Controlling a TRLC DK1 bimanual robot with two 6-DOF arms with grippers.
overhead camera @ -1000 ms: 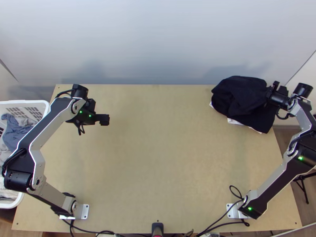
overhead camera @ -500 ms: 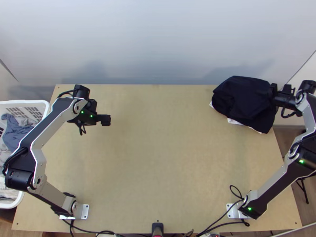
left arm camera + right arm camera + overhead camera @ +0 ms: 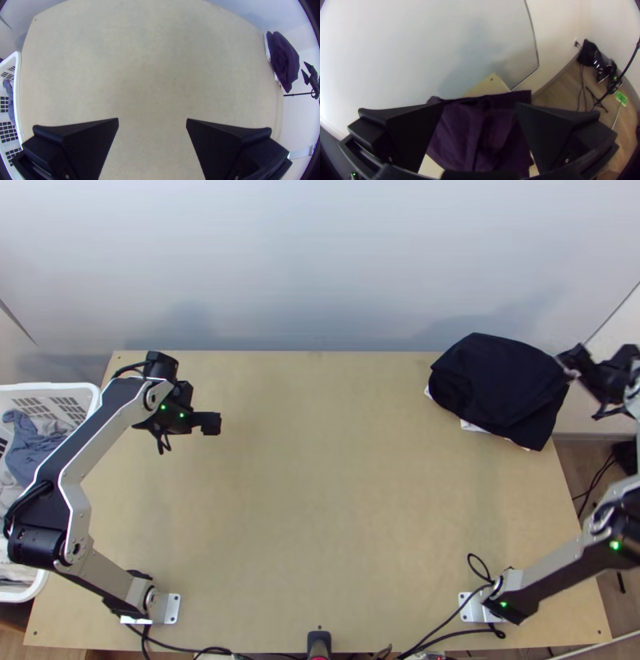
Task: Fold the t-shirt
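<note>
Just beside the right end effector (image 3: 570,362), released with fingers apart, a dark t-shirt (image 3: 494,378)

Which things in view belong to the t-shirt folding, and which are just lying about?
Part of the job:
- dark cloth, probably the t-shirt, at the far right corner
- left gripper
- right gripper

Apparently just lying about:
- white cloth under the dark one
- laundry basket
- blue-grey cloth inside it

Right claw (image 3: 571,361) farther right, now apart from the dark cloth (image 3: 500,380), the cloth's top smoother
</note>
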